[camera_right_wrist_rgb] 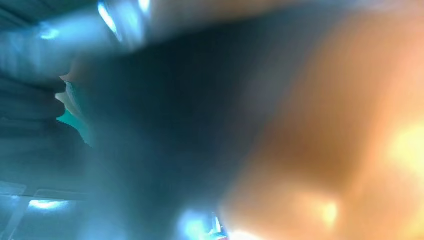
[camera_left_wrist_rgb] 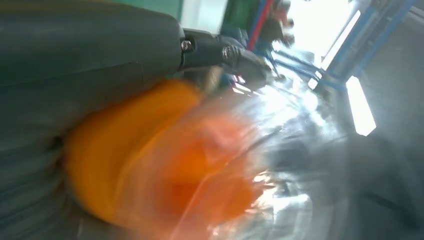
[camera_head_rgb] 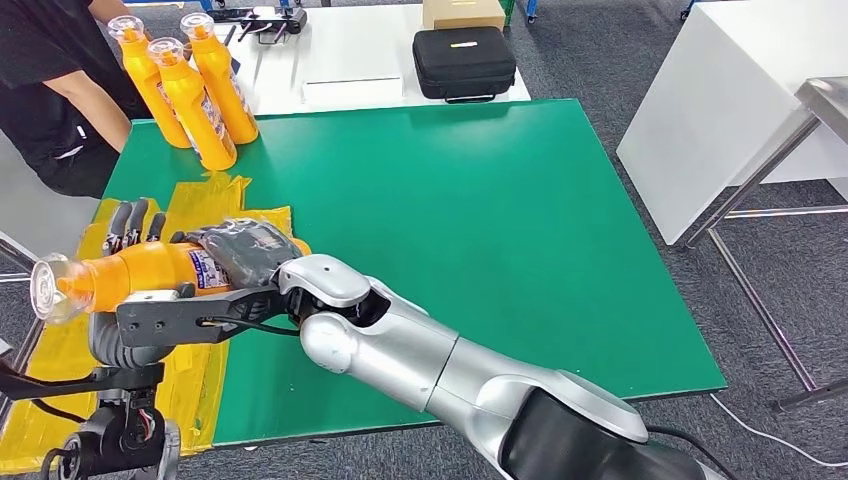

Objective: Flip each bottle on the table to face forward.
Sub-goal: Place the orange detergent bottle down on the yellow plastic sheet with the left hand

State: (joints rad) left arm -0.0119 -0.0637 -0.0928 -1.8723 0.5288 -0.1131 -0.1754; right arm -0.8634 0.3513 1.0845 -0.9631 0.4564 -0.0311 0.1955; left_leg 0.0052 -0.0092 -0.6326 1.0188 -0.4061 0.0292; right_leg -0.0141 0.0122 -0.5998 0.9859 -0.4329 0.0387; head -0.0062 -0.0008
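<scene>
Bottle (camera_head_rgb: 140, 275) horizontal — cap pointing left, right hand gripping.

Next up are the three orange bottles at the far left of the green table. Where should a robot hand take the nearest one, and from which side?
Probably around the labelled body of the nearest bottle, from the open table side to its right; the other bottles crowd its left and back. Its neck and clear cap are narrower.
</scene>
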